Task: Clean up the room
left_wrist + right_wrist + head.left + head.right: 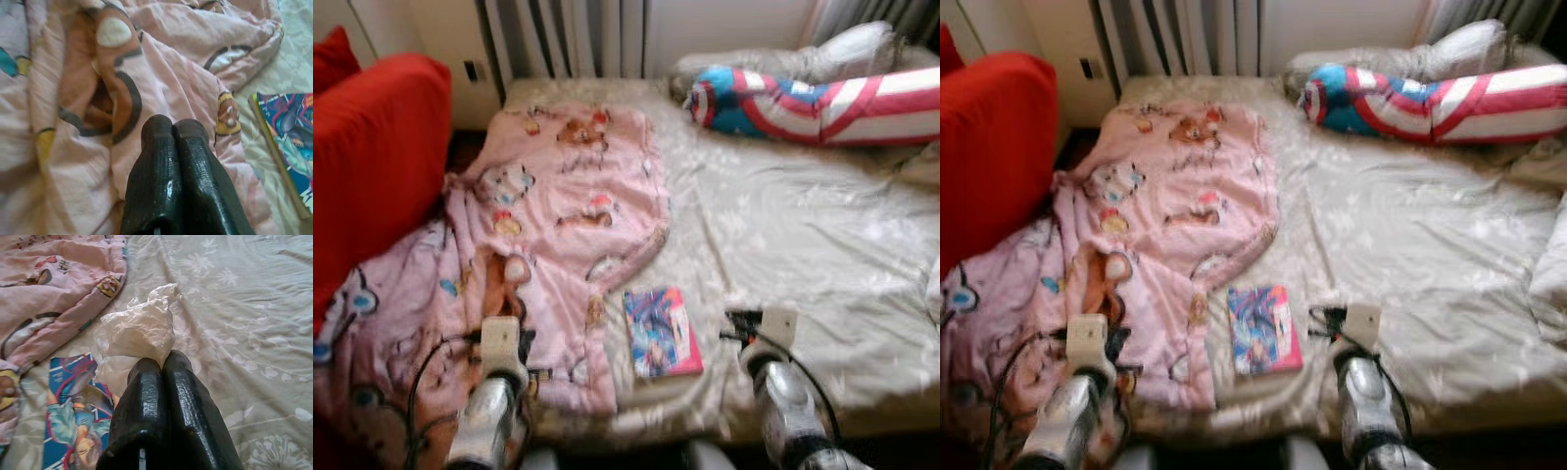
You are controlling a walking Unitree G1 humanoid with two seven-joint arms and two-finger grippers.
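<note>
Above the bed, near its front edge, hangs a crumpled white wad, probably tissue or thin plastic. The right pincer has its fingers pressed together with the wad bunched at the tips; it appears to be grasping it, though the actual pinch is hidden behind the fingers. Judged light, soft and compressible, likely to slip or tear if only a thin fold is caught; a bite across the thick middle would be safest.

At nine o'clock from the wad lies a book, flat, cover up, on the bed below. Stiff and thin; best taken by an edge.

Further toward nine o'clock a pink blanket sprawls over the bed's left half, limp and bulky. The left pincer is clenched, holding nothing, just over its folds.

At one o'clock, well apart, a striped bolster.
</note>
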